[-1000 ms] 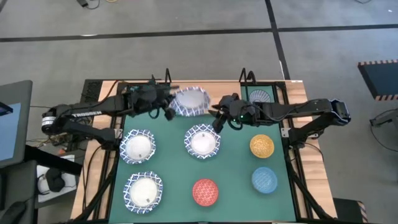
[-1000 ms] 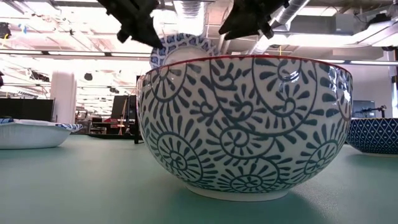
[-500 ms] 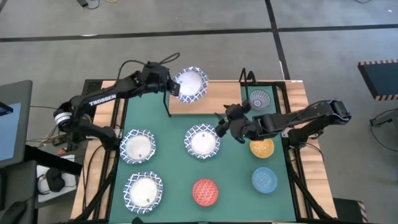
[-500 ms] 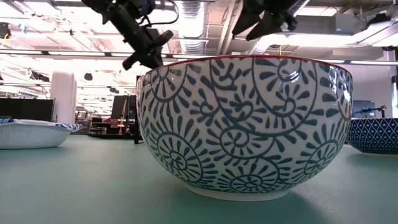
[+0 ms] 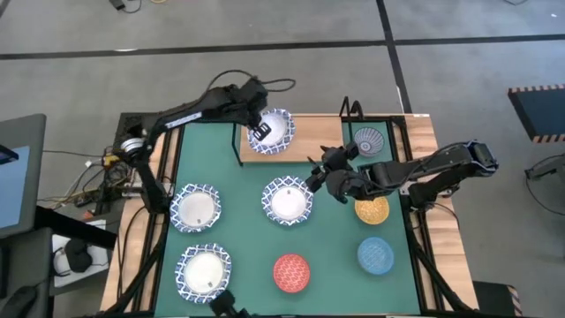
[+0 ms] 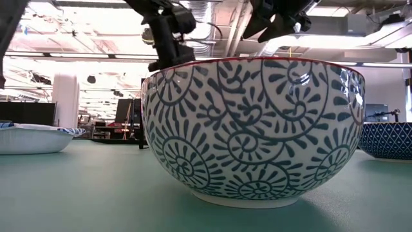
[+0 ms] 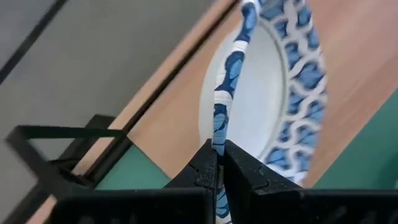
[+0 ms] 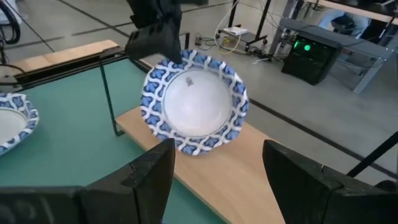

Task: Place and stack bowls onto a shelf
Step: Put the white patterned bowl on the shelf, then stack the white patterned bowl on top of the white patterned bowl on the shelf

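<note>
Green matting covers the tabletop point(image 5: 177, 177); along its far edge, we note the left pincer point(image 5: 259, 132) has carried the white bowl point(image 5: 275, 130), clamped by its rim, over the shelf point(image 5: 309, 141). Release appears imminent. Right pincer point(image 5: 311, 178) waits, spread wide, mid-tabletop.

Glossy glazed ceramic bowls point(image 8: 196, 109), smooth, white with blue pattern. The shelf point(image 8: 249, 174) is a light matt wood board on thin black metal wire; the green bench mat point(image 5: 238, 225) looks smooth and matt. Left gripper point(image 7: 217, 165) fingers are matt black plastic.
</note>
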